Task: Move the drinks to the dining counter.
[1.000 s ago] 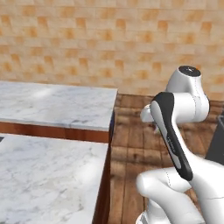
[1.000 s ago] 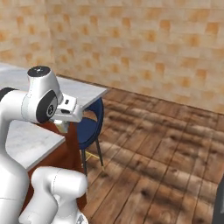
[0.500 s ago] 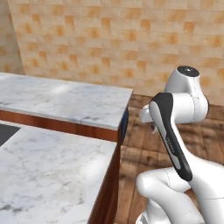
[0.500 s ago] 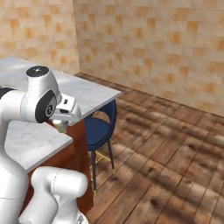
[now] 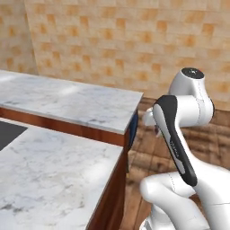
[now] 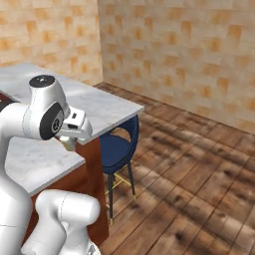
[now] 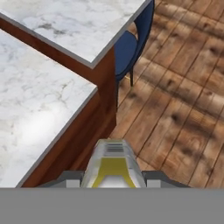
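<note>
Carton (image 7: 111,159) in the claw, bottom centre of the hand view; the gripper (image 7: 113,177) has its two dark tips pressed to either side of the small pale box, so the jaws are closed on it, with a yellowish mark on the face turned to the camera; in the right base view a pale bit of it hangs just under the hand at centre left, above the edge of the lower marble top (image 6: 35,159).

The dining counter (image 5: 67,101) runs across the upper left of the left base view, a raised marble slab on a reddish wood base; in the hand view its corner sits at the top, left of centre, well apart from the carton, with the lower marble top at the left and the wooden floor (image 7: 183,96) directly beyond the fingers; a blue stool (image 6: 117,147) is tucked under the slab's end.

Progress, as I judge it: the carton is picked up and carried, not yet set down; no drink stands on the part of the slab in frame; what is left is to bring the hand over the slab, lower the carton onto it and let go; how the wine bottle stands in the task cannot be told from here.
</note>
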Motion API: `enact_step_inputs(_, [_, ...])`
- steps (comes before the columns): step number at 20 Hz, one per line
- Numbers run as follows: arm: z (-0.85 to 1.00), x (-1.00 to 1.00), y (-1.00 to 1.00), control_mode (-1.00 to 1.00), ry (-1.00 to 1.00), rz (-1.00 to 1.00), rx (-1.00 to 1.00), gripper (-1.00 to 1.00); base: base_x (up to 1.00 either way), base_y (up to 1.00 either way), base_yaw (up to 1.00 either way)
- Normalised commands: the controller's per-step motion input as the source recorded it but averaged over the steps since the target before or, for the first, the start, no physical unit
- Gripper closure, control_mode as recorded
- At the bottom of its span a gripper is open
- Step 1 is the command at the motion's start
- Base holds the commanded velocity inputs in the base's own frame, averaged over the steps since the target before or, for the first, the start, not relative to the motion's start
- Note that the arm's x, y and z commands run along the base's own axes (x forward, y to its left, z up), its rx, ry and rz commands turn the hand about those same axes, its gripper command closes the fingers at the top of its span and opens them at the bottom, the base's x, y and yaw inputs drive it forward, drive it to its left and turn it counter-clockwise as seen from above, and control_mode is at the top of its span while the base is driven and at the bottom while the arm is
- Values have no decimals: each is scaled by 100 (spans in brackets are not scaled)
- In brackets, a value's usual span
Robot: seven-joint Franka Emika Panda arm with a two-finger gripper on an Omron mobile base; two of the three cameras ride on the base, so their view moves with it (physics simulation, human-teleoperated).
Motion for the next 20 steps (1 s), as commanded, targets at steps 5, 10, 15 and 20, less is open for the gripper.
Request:
enact_step_inputs(5, [0, 0, 0, 100, 0, 0, 0, 100, 45, -26, 22])
enact_step_inputs(10, [0, 0, 0, 100, 0, 0, 0, 100, 44, -34, 19])
enact_step_inputs(15, [0, 0, 0, 100, 0, 0, 0, 100, 45, -44, 19])
enact_step_inputs(20, [0, 0, 0, 100, 0, 0, 0, 100, 50, -37, 16])
